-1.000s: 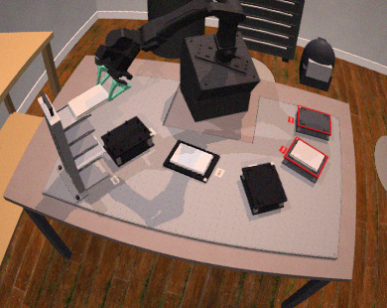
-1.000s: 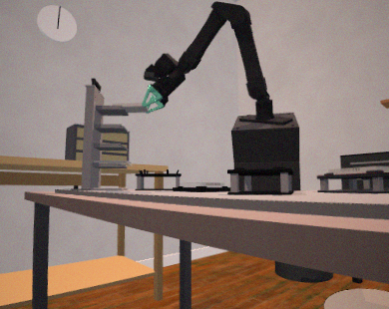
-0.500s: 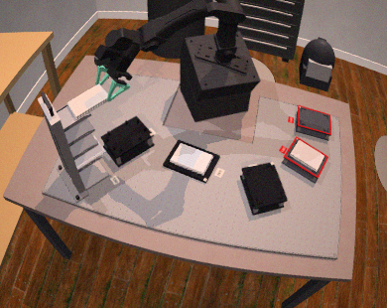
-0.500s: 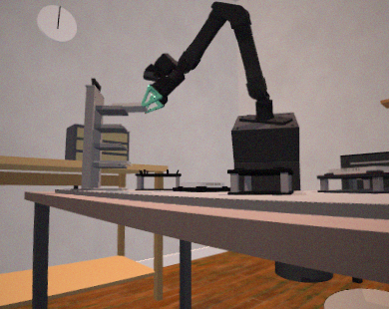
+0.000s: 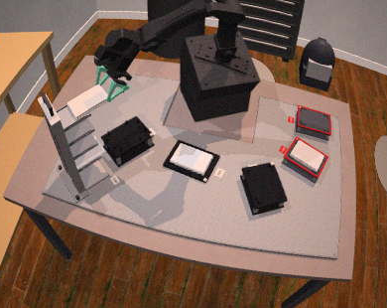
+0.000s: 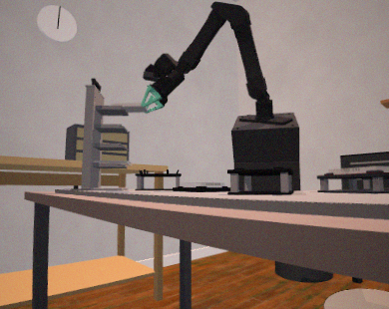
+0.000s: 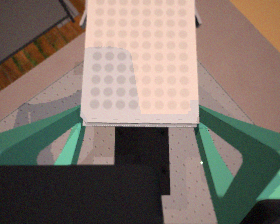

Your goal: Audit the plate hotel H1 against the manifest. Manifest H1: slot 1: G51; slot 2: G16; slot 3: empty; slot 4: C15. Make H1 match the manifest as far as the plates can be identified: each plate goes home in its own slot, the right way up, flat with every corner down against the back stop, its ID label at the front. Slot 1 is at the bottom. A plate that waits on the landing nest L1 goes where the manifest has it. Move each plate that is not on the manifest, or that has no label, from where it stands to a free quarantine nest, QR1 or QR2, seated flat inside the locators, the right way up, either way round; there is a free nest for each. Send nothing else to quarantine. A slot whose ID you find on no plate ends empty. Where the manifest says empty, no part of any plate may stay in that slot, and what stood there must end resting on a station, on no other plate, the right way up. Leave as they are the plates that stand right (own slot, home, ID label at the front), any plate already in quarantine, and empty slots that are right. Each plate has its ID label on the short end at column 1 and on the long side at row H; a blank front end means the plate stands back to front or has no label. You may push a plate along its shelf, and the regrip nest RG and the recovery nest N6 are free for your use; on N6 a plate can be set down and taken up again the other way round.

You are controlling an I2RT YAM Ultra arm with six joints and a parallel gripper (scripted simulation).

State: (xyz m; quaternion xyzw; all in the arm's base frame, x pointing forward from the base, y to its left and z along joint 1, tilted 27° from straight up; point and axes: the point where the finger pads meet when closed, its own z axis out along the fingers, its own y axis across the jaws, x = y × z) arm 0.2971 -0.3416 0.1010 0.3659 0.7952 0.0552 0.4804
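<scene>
The hotel H1 (image 5: 64,144) (image 6: 92,138) stands at the left. A white plate (image 5: 84,103) (image 6: 133,107) (image 7: 142,60) is at its top shelf and sticks well out of the front. My gripper (image 5: 103,92) (image 6: 148,107) (image 7: 139,111) is shut on this plate's long sides at its outer end. I cannot read a label on that end. The shelf below (image 6: 111,128) shows no plate. A pale plate edge shows at the lowest shelf (image 6: 109,164); the second shelf is hard to make out. A white plate (image 5: 192,158) lies in the flat black nest (image 5: 172,166).
A raised black station (image 5: 127,139) stands close to the hotel, another (image 5: 263,186) at front right. At the right, one red-rimmed nest (image 5: 314,120) holds no plate and the other (image 5: 297,167) holds a white plate (image 5: 308,155). The robot base (image 5: 217,79) stands at the back.
</scene>
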